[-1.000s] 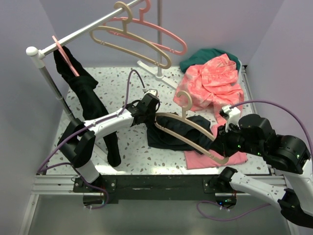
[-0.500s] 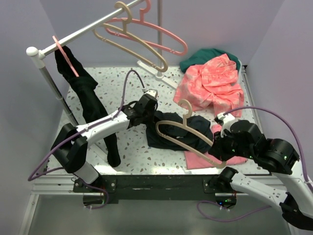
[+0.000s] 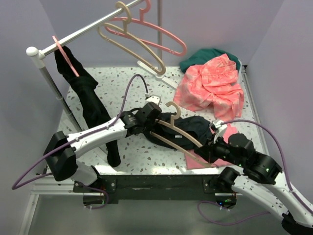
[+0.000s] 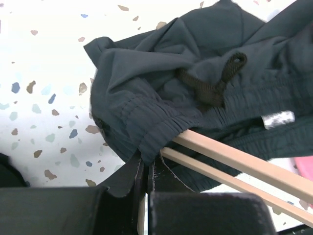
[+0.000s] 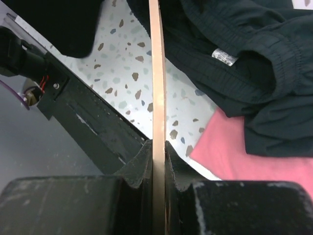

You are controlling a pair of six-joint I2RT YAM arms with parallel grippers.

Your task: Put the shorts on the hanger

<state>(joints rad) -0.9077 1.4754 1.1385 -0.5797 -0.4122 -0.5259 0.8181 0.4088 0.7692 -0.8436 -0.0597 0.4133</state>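
Note:
The dark navy shorts [image 3: 195, 128] lie crumpled on the table's middle, partly over a pink folded cloth [image 3: 230, 159]. My left gripper [image 3: 148, 119] is shut on the waistband at the shorts' left end [image 4: 146, 132]. My right gripper [image 3: 211, 152] is shut on one end of the beige hanger [image 3: 182, 133], which lies aslant over the shorts with its hook [image 3: 172, 107] toward the back. In the left wrist view two hanger bars [image 4: 234, 164] pass under the lifted waistband. In the right wrist view the hanger bar [image 5: 157, 73] runs straight out from my jaws beside the shorts [image 5: 244, 58].
A clothes rail [image 3: 83, 33] crosses the back left, carrying a second beige hanger [image 3: 132, 44], a pink hanger [image 3: 161, 36] and a long black garment [image 3: 90, 103]. A coral patterned cloth [image 3: 212, 83] and a teal cloth [image 3: 205, 55] lie back right. The table's front edge [image 3: 146, 183] is near.
My right gripper has moved left and forward, swinging the hanger lower and leftward so its far end reaches the waistband. My left gripper has risen slightly, still holding the shorts.

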